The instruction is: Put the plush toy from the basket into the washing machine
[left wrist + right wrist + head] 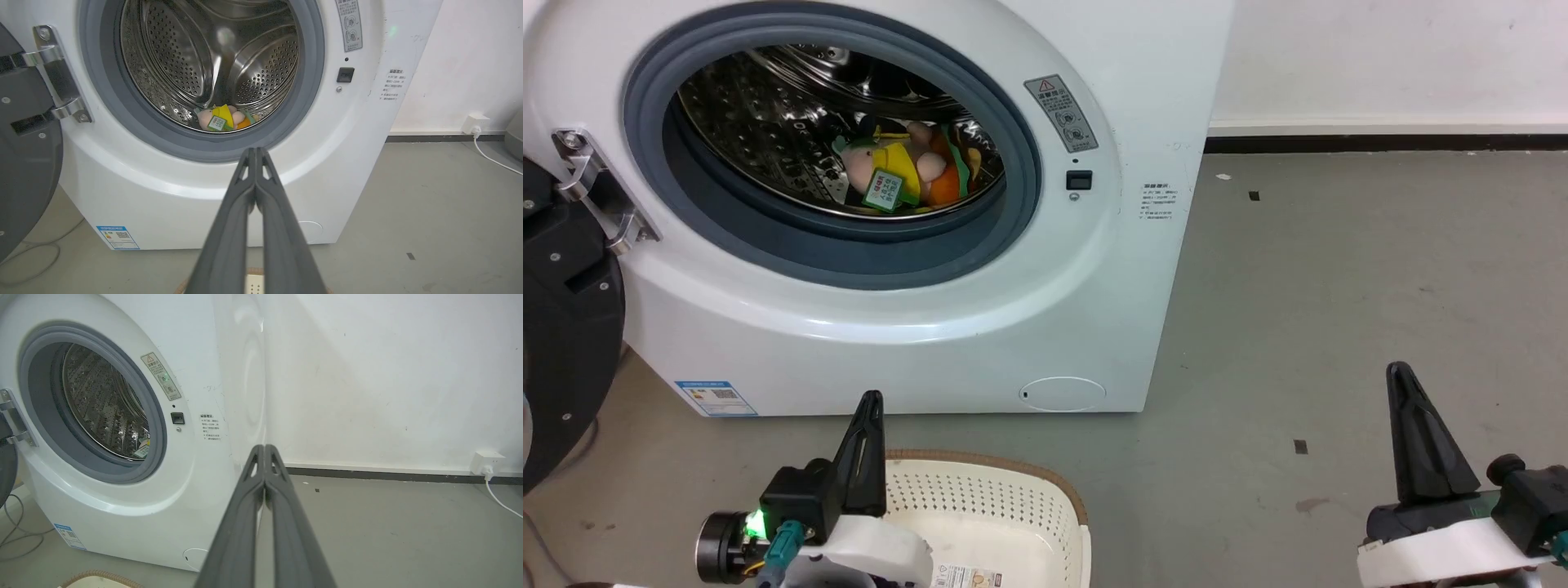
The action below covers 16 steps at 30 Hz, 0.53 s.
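Note:
The plush toy lies inside the steel drum of the washing machine, pink with a yellow top, orange cushion and green-white tag; the left wrist view shows the plush toy low in the drum. The cream basket sits on the floor in front of the washer, with only a paper label on its bottom. My left gripper is shut and empty above the basket's left side; its tips meet. My right gripper is shut and empty over the floor to the right, tips together.
The washer's black-framed door hangs open at the left on a metal hinge. Grey floor spreads to the right up to a white wall with a dark skirting. A wall socket with a white cable sits far right.

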{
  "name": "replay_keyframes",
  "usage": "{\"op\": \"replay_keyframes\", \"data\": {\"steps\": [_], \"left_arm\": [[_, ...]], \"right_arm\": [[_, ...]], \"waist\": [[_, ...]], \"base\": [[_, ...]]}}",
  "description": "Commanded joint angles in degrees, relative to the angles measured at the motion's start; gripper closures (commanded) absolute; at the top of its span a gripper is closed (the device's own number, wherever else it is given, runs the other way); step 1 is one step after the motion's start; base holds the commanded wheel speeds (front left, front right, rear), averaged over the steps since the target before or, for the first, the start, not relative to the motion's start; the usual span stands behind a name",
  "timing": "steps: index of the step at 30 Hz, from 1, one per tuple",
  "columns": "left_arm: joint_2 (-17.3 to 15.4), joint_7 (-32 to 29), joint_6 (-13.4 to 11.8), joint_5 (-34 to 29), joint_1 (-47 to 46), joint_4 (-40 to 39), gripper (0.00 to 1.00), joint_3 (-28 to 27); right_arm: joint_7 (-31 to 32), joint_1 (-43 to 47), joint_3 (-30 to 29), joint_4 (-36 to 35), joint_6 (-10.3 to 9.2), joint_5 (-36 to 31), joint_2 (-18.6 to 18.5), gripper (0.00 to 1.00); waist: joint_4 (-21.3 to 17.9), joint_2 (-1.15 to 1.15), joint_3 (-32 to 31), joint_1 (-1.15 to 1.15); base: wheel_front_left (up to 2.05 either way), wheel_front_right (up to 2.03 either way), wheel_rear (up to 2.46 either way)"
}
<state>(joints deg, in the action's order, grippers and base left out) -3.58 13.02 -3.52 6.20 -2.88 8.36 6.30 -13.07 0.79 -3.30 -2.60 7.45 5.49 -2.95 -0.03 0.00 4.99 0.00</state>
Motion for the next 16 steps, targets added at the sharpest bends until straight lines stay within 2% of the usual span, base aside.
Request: {"op": "replay_keyframes", "data": {"steps": [1, 16], "left_arm": [[0.07, -0.36, 0.22, -0.43, 0.39, -0.57, 1.00, -0.33], [0.16, -2.00, 0.65, -1.17, 0.71, -1.57, 1.00, -1.10]], "right_arm": [[0.34, -0.10, 0.18, 0.19, 0.00, -0.27, 0.01, 1.00], [1.99, -0.19, 0.59, 0.50, 0.01, -0.95, 0.02, 1.00]], "waist": [[0.00, 0.00, -0.06, 0.00], [0.00, 0.00, -0.70, 0.00]], "base": [[0.00, 0.00, 0.00], [0.00, 0.00, 0.00]]}}
